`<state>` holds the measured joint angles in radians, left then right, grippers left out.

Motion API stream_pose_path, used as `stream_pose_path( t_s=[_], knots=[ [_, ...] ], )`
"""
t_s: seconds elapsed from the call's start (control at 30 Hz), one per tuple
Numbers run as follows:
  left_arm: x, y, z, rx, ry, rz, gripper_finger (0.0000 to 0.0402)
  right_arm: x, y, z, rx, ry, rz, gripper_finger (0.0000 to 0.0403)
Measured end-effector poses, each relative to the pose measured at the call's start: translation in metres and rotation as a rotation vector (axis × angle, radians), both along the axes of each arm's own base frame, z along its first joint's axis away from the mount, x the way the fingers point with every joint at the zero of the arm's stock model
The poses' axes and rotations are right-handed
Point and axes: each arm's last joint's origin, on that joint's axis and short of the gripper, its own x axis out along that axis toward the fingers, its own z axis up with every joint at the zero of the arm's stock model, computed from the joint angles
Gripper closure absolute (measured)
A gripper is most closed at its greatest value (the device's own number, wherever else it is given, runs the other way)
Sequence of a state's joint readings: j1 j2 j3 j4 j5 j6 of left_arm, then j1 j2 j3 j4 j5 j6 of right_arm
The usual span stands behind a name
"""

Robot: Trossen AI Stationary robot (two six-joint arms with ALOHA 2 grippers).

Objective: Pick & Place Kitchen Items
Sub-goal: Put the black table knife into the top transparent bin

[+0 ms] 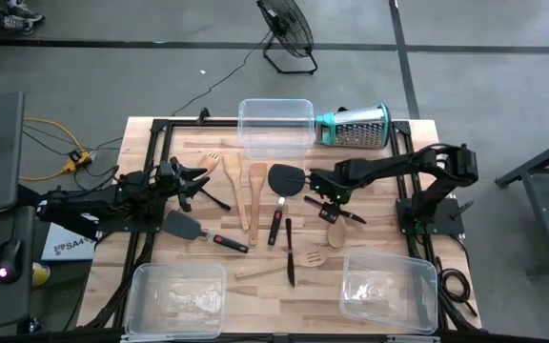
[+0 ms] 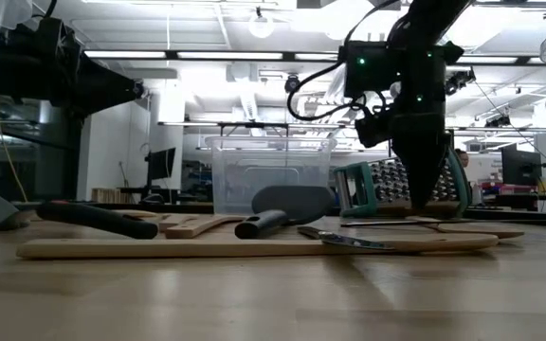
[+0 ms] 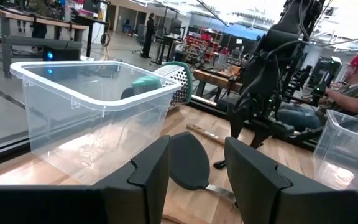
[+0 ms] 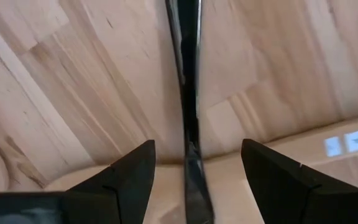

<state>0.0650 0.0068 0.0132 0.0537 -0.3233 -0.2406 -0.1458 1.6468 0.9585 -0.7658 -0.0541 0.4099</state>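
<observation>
Right gripper (image 4: 194, 168) jaws wide, straddling thin black tool (image 4: 188, 93); left gripper (image 3: 194, 177) jaws apart, empty.

A pale wooden bench (image 1: 160, 286) stands on a grey concrete floor (image 1: 503, 57). Beyond its far edge sits a black floor fan (image 1: 287, 29); cables (image 1: 50, 143) trail beside it. Ceiling strip lights (image 2: 131, 54) glow overhead.
</observation>
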Motion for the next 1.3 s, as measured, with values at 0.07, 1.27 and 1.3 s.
stream_pose_path(
  t_s=[0.07,1.27,1.3],
  knots=[
    [0.0,0.0,0.0,0.0,0.0,0.0,0.0249,0.001,0.001,-0.004,0.004,0.014,-0.008,0.0172],
    [0.0,0.0,0.0,0.0,0.0,0.0,0.0249,0.01,0.008,-0.035,-0.034,0.098,0.078,0.0309],
    [0.0,0.0,0.0,0.0,0.0,0.0,0.0249,0.01,0.009,-0.035,-0.034,0.098,0.079,0.0309]
  ],
)
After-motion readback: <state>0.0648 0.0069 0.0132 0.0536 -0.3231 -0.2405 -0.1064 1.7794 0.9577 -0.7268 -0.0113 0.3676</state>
